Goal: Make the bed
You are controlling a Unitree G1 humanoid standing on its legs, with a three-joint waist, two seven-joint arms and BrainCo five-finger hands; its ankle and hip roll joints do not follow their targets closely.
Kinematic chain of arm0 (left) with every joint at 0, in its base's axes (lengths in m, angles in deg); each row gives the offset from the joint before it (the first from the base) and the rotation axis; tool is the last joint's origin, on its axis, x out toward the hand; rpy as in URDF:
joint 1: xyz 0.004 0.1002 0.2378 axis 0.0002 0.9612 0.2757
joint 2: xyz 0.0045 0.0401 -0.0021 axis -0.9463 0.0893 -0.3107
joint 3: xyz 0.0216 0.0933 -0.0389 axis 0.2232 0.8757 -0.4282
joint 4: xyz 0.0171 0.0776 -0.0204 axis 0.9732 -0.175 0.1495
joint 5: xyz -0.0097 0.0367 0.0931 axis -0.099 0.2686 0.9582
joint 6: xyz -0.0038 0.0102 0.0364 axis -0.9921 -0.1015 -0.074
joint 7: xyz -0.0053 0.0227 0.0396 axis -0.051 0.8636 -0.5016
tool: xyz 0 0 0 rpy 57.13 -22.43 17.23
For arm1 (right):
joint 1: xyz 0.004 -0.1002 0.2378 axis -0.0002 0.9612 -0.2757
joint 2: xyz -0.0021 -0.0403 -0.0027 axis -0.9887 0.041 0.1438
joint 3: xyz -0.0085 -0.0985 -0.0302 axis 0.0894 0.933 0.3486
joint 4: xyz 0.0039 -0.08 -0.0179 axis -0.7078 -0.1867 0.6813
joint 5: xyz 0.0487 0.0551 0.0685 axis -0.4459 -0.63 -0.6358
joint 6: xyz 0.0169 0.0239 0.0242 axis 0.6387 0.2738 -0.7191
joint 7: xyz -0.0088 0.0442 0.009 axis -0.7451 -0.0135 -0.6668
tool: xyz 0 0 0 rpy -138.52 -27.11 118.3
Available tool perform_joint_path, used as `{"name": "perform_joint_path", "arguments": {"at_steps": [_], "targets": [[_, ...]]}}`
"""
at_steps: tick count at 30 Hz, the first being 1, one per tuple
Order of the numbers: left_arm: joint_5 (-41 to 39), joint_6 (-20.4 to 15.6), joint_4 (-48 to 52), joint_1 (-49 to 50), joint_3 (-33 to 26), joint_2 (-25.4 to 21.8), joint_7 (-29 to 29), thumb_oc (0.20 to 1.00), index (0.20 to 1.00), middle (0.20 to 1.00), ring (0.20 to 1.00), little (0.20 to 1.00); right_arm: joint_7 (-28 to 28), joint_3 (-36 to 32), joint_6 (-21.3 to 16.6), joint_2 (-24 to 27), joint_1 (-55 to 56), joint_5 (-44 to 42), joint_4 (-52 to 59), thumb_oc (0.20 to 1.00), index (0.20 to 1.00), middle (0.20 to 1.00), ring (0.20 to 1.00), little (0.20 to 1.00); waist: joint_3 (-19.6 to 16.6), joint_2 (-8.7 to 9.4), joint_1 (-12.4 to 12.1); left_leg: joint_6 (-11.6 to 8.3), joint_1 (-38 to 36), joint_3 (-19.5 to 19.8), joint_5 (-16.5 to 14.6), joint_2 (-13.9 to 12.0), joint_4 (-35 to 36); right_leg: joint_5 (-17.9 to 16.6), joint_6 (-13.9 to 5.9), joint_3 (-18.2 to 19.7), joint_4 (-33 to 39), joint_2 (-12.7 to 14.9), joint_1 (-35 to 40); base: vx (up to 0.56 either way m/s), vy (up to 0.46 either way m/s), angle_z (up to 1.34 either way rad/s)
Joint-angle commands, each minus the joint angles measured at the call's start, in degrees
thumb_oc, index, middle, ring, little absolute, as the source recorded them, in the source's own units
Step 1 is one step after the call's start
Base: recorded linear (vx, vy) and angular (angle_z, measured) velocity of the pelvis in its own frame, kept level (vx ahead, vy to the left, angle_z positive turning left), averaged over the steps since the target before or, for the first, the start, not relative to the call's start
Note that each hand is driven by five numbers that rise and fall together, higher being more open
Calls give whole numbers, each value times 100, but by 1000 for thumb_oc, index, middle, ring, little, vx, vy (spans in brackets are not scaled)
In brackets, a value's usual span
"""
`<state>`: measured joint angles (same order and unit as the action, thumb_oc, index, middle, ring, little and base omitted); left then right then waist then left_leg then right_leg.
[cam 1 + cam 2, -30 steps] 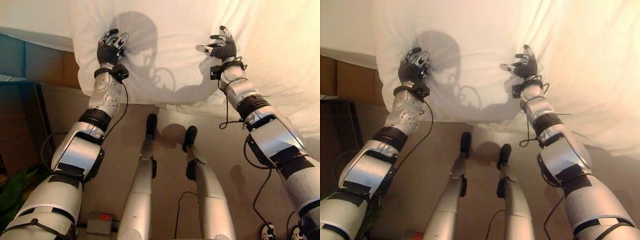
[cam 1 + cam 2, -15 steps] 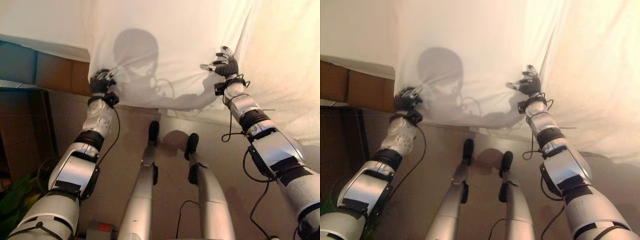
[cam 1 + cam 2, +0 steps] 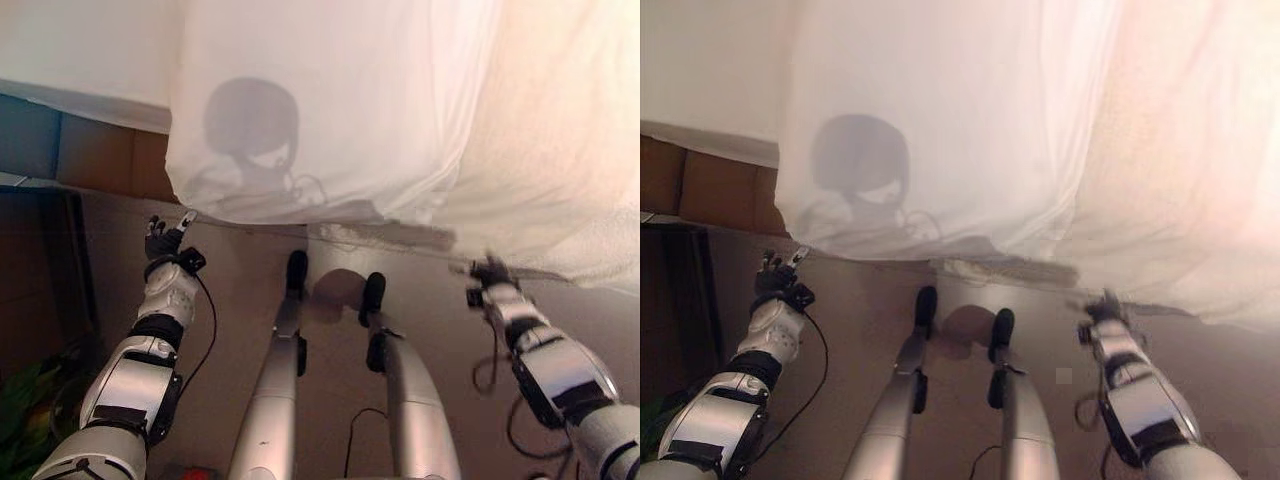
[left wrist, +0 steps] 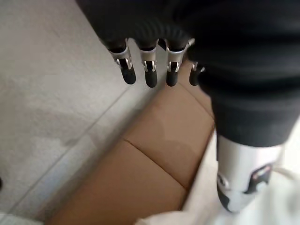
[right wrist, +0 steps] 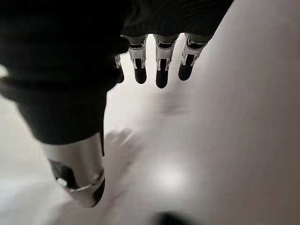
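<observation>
**A:** So, where is the sheet (image 3: 330,110)?

**B:** Hanging free over the edge of the bed (image 3: 80,50). It falls as a broad white drape across the upper middle of the head views, its lower hem loose above the floor (image 3: 240,300). To the robot's right a cream blanket (image 3: 560,160) with a rougher weave spreads out beside it, its edge trailing lower than the sheet's hem.

**A:** Is either hand on the cloth?

**B:** No. The left hand (image 3: 163,238) is below the hem, near the sheet's lower left corner but apart from it, over the floor. Its own wrist view shows the fingers (image 4: 150,70) straight in a row, thumb out to the side, nothing between them. Past those fingers you see the grey floor and a brown bed base (image 4: 154,159), with a bit of white cloth at the edge.

**A:** And the right one?

**B:** The right hand (image 3: 490,272) sits low, under the trailing edge of the blanket. It's blurred in both head views, so I can't say if it brushes the blanket or hangs just clear. The wrist view is plainer: fingers (image 5: 161,65) straight and relaxed, thumb apart, empty.

**A:** Anything else around?

**B:** The brown bed base shows under the mattress on the robot's left, and a dark piece of furniture (image 3: 50,260) stands on the floor beside it
</observation>
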<state>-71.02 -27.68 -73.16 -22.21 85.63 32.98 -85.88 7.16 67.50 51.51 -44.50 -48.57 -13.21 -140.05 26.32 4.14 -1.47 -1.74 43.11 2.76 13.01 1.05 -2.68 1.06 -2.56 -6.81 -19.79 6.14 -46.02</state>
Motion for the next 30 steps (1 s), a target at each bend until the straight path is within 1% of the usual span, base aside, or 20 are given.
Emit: {"name": "perform_joint_path", "arguments": {"at_steps": [1, 2, 5, 7, 11, 12, 13, 16, 17, 18, 19, 20, 22, 23, 25, 26, 28, 29, 30], "targets": [[269, -68, -132, -98, -361, 147, 83, 1000, 1000, 1000, 1000, 1000, 11, 6, 17, 565, 87, -32, -124, 1000, 1000, 1000, 1000, 1000, 347, -379, 51, -173, 4, -172, -799, 228, -682, -482, -354, -47, 1190, -64, 652, -32, -42, -8], [281, -68, -113, -21, -392, 179, 94, 1000, 1000, 1000, 1000, 1000, 8, -23, 15, 554, 138, -36, -112, 1000, 1000, 1000, 1000, 1000, 347, -378, 44, -174, -46, -161, -800, 219, -686, -460, -345, -53, 1164, -69, 694, -47, -84, -10], [413, -55, 133, 529, -473, 404, 158, 1000, 1000, 1000, 1000, 1000, 39, -175, -36, 475, 478, -19, 10, 1000, 1000, 1000, 1000, 1000, 347, -379, 3, -189, -358, -89, -777, 161, -721, -252, -274, -142, 904, -102, 965, -55, -105, -7], [596, 8, 88, 803, -486, 514, 289, 1000, 1000, 1000, 1000, 1000, 62, -251, -92, 406, 657, -8, 62, 1000, 1000, 1000, 1000, 1000, 347, -395, -12, -200, -604, -66, -780, 135, -737, -144, -243, -184, 772, -109, 1177, -30, -76, 2], [1257, 87, 65, 1507, -404, 762, 593, 1000, 1000, 1000, 1000, 1000, 115, -389, -361, 123, 1236, -79, 565, 1000, 1000, 1000, 1000, 1000, 347, -434, 17, -177, -1386, -38, -842, 86, -733, 73, -194, -192, 533, -141, 1819, 4, -46, 4], [1258, 87, 69, 1518, -401, 764, 591, 1000, 1000, 1000, 1000, 1000, 113, -389, -359, 122, 1250, -79, 572, 1000, 1000, 1000, 1000, 1000, 347, -434, 17, -177, -1401, -37, -842, 86, -726, 74, -194, -193, 538, -141, 1834, 28, -34, -1], [1744, 77, 201, 1918, -323, 854, 685, 1000, 1000, 1000, 1000, 1000, 211, -477, -559, 21, 1552, -133, 1004, 1000, 1000, 1000, 1000, 1000, 347, -428, 56, -158, -1832, -32, -886, 73, -710, 123, -191, -167, 531, -171, 2248, 49, -27, 1], [2421, 114, 174, 2415, -288, 913, 831, 1000, 1000, 1000, 1000, 1000, 407, -758, -759, -85, 2047, -273, 1415, 1000, 1000, 1000, 1000, 1000, 334, -448, 108, -151, -2517, -45, -906, 24, -582, 157, -188, -144, 633, -214, 2904, 65, -42, -4], [2696, 119, 215, 2638, -222, 945, 879, 1000, 1000, 1000, 1000, 1000, 461, -797, -841, -146, 2253, -274, 1648, 1000, 1000, 1000, 1000, 1000, 206, -444, 137, -154, -2697, -65, -923, 3, -519, 169, -191, -136, 684, -239, 3046, 59, -24, -6], [2697, 120, 217, 2641, -221, 945, 878, 1000, 1000, 1000, 1000, 1000, 460, -799, -839, -146, 2258, -273, 1652, 1000, 1000, 1000, 1000, 1000, 191, -447, 137, -154, -2686, -63, -908, 1, -507, 151, -191, -139, 702, -242, 3038, 144, -32, -5], [3150, 202, -10, 2926, -183, 1003, 1035, 1000, 1000, 1000, 1000, 1000, 617, -816, -870, -185, 2582, -55, 1713, 1000, 1000, 1000, 1000, 1000, -97, -454, 158, -166, -2951, -107, -936, -30, -400, 175, -209, -131, 831, -267, 3286, 131, -26, -7], [3402, 237, -127, 3028, -184, 1037, 1031, 1000, 1000, 1000, 1000, 1000, 660, -765, -863, -181, 2702, 121, 1784, 1000, 1000, 1000, 1000, 1000, -232, -452, 176, -173, -3087, -140, -946, -28, -347, 170, -217, -128, 924, -290, 3421, 178, -43, -18], [3921, 304, -361, 3214, -61, 1131, 1123, 1000, 1000, 1000, 1000, 1000, 739, -397, -780, -136, 2864, 935, 1693, 1000, 1000, 1000, 1000, 1000, -526, -446, 181, -186, -3329, -167, -984, -24, -279, 146, -220, -121, 1118, -345, 3696, 101, -51, -28], [4200, 336, -412, 3288, 47, 1149, 1180, 1000, 1000, 1000, 1000, 1000, 772, -286, -727, -110, 2906, 1209, 1732, 1000, 1000, 1000, 1000, 1000, -643, -437, 187, -191, -3393, -185, -1011, -22, -293, 129, -218, -110, 1193, -358, 3783, 90, -51, -19], [4557, 395, -521, 3430, 107, 1191, 1227, 1000, 1000, 1000, 1000, 1000, 866, -130, -660, -99, 3031, 1616, 1633, 1000, 1000, 1000, 1000, 1000, -859, -398, 171, -193, -3580, -229, -1093, -5, -327, 97, -219, -79, 1405, -391, 4051, 77, -44, -8], [4557, 395, -521, 3430, 106, 1191, 1226, 1000, 1000, 1000, 1000, 1000, 865, -130, -661, -99, 3032, 1616, 1633, 1000, 1000, 1000, 1000, 1000, -854, -399, 170, -193, -3587, -230, -1095, -5, -326, 95, -219, -78, 1410, -392, 4059, 88, -52, -5], [5078, 505, -820, 3578, 254, 1343, 1328, 1000, 1000, 1000, 1000, 1000, 899, -40, -507, -225, 3133, 2043, 1301, 1000, 1000, 1000, 1000, 1000, -1215, -368, 157, -152, -3953, -312, -1241, 9, -307, 39, -235, -34, 1704, -431, 4457, 124, -52, -7], [5078, 505, -820, 3578, 254, 1343, 1328, 1000, 1000, 1000, 1000, 1000, 898, -40, -506, -225, 3134, 2043, 1302, 1000, 1000, 1000, 1000, 1000, -1210, -368, 154, -152, -3962, -314, -1241, 8, -303, 38, -235, -31, 1708, -432, 4466, 92, -32, -9], [5190, 522, -850, 3602, 303, 1378, 1332, 1000, 1000, 1000, 1000, 1000, 897, -21, -476, -264, 3148, 2129, 1215, 1000, 1000, 1000, 1000, 1000, -1303, -374, 153, -134, -4051, -334, -1262, 4, -264, 39, -238, -22, 1728, -430, 4535, 68, -10, -10]]}}
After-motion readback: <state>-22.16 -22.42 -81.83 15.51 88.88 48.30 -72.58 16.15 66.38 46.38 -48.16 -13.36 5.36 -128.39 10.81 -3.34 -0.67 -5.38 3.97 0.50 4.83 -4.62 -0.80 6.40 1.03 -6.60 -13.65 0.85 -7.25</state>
